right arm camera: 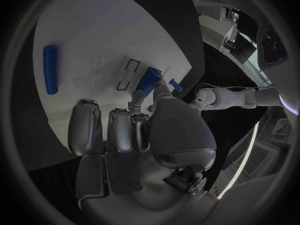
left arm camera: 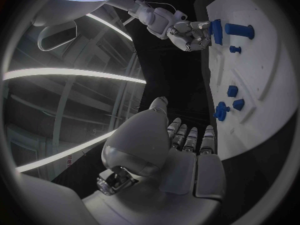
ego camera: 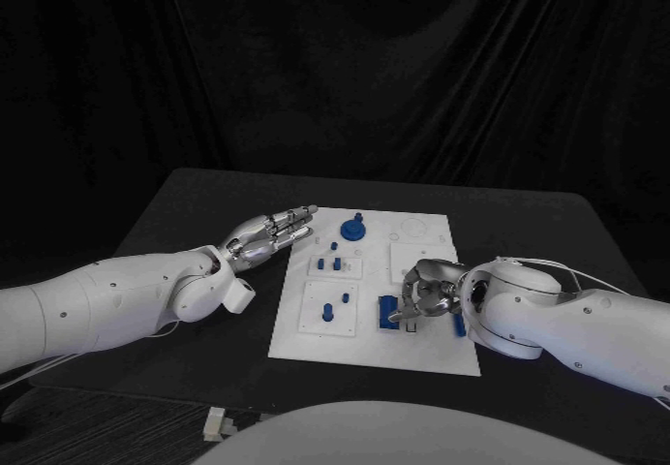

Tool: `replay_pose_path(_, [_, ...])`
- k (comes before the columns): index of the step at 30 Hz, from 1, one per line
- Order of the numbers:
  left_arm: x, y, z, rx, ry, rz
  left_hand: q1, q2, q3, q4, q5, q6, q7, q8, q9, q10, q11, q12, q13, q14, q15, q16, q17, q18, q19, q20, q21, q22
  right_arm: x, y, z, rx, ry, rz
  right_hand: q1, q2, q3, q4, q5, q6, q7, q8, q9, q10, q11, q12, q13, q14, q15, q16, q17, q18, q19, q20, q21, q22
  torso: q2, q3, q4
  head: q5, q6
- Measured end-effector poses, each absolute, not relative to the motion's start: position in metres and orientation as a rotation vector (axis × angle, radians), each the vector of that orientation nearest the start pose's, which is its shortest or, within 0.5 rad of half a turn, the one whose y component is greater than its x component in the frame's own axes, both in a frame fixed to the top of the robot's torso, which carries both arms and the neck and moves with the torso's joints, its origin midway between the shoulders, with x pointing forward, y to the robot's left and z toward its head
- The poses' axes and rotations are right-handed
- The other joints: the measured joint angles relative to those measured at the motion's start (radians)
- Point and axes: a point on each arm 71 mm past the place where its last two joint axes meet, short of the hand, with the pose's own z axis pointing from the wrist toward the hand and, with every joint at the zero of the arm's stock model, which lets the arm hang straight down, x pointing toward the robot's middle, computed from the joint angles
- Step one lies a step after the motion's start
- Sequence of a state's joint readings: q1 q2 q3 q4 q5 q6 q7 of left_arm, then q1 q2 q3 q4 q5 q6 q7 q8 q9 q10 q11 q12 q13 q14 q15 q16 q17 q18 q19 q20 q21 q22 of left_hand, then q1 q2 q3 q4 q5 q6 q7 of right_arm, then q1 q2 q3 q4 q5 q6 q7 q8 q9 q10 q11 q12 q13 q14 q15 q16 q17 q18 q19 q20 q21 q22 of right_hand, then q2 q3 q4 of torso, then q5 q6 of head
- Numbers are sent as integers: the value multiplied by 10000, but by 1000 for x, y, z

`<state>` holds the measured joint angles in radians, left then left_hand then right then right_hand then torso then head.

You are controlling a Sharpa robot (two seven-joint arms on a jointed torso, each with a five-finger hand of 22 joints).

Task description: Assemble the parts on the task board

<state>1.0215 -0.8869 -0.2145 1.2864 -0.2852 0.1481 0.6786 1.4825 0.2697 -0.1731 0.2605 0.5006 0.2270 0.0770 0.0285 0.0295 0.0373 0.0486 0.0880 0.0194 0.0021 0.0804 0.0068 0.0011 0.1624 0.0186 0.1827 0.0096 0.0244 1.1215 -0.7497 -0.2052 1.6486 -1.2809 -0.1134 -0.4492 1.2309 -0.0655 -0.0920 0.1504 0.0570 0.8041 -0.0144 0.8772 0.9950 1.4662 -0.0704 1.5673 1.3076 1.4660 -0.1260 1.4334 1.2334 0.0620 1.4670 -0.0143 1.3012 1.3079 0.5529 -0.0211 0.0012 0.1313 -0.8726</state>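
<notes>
On the black table lies the white rectangular task board, set in the middle with both white arms reaching in from either side.

Left of the board, the robot's left hand hovers over bare table, its silver fingers stretched out side by side and holding nothing; the fingertips point toward the board's far left corner and stop just short of it. Near that corner on the board stands the round blue disc part with a short upright stem.

Over the near right part of the board, the robot's right hand is curled downward, fingers bent in around a blue flat rectangular block that sits just beside them. The right wrist view shows the thumb and a finger closed against that block, though the palm covers much of the contact, so whether it is truly pinched or only touched cannot be told.

A long blue rod lies flat on the board, apart from the right hand's fingers; the head view shows just a short blue end of it at the wrist.

Small blue pegs stand in the left-hand recessed panels, their exact shapes too small to make out.
</notes>
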Motion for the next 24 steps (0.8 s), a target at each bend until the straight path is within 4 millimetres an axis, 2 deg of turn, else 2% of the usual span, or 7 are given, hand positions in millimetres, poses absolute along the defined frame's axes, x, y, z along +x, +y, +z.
replay_pose_path(12, [434,280,-313,-8549,17133,-16950,4,5,0,0,0,0,0,0,0,-17,17,0,0,0,0,0,3,0,0,0,0,0,406,-136,-288,-786,22353,5557,235,119,112,-30,-9,-2,-2,78,105,0,0,0,-1,0,0,0,0,0,0,0,-39,-1,-1,0,-4,-1,0])
replay_pose_path(20, [434,280,-314,-8556,17142,-16947,5,5,27,27,0,0,0,0,-1,-17,17,0,0,-37,37,0,5,0,0,0,0,8,405,-136,-287,-805,22210,5705,456,-9,180,-37,-8,-110,32,93,215,0,0,0,-2,0,0,-1,54,-1,0,1,-40,-2,-1,0,-4,-1,0])
replay_pose_path(24, [434,280,-314,-8559,17146,-16948,5,5,27,28,0,0,0,0,-1,-16,17,0,0,-37,36,0,5,1,-1,0,0,7,403,-140,-287,-739,22081,5773,257,-303,140,400,-7,-110,32,127,286,0,0,0,-2,0,0,0,99,0,0,1,-39,-2,-1,0,-4,14,0])
